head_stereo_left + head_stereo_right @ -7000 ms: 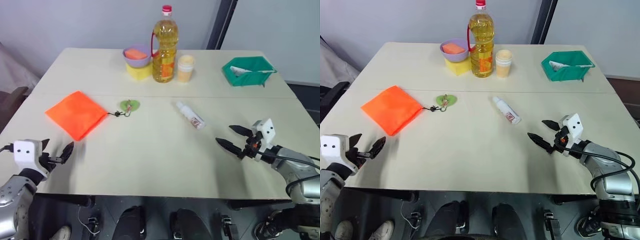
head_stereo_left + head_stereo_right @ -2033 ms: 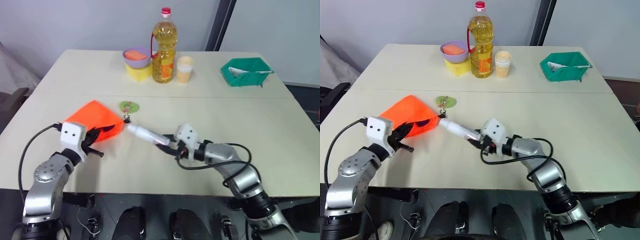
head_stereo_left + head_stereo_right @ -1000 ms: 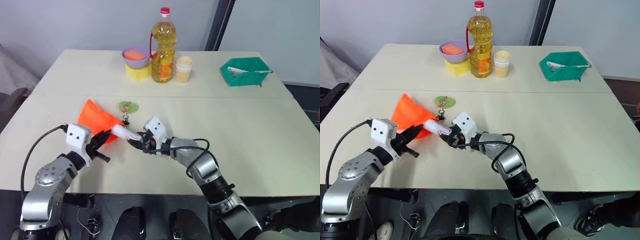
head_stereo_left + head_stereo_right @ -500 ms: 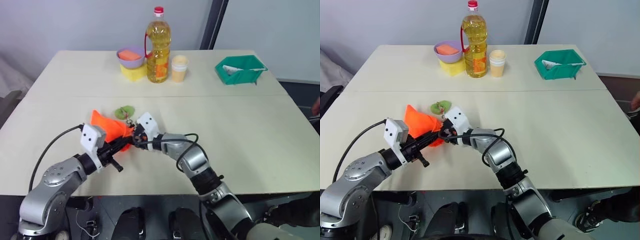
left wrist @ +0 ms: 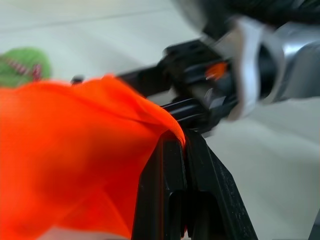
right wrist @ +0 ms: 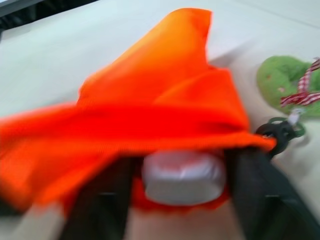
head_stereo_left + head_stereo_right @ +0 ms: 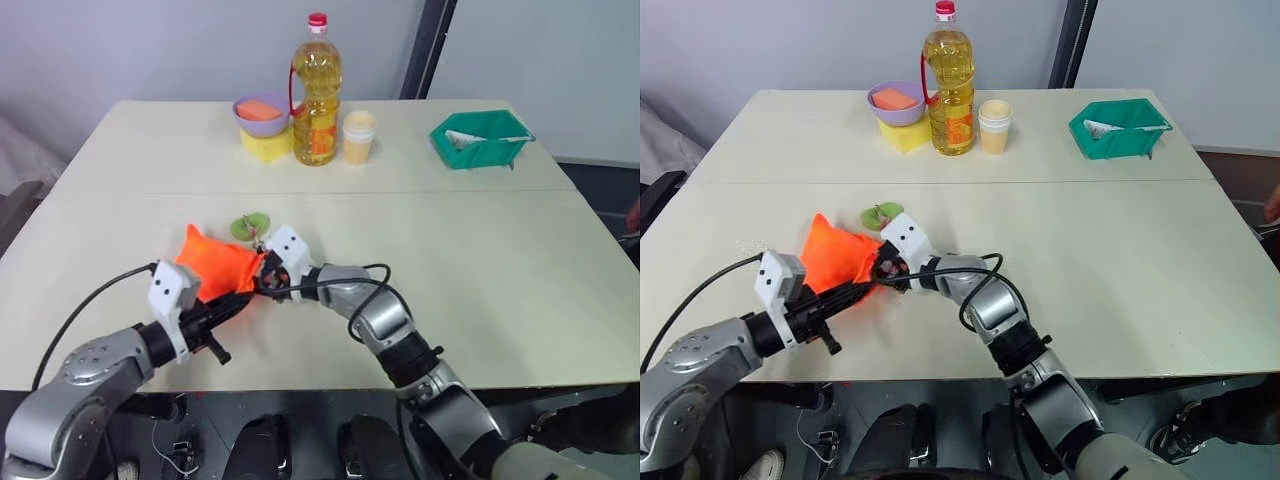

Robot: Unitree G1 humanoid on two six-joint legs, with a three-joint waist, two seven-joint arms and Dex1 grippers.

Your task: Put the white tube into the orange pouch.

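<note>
Left of centre on the worktop [image 7: 480, 250], my left gripper [image 5: 182, 150], jaws clamped on the orange pouch [image 7: 215, 268], holds its mouth up. My right gripper [image 6: 182, 165] stands with jaws wide astride the white tube [image 6: 183, 176], nearly inside; withdrawal remains.

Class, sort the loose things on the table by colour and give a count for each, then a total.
Orange: 2, the orange pouch and block
Yellow: 2, the oil bottle and sponge
Green: 2, the leaf tag and tray
Purple: 1, bowl
Cream: 1, cup
White: 1, the white tube
Total: 9
</note>
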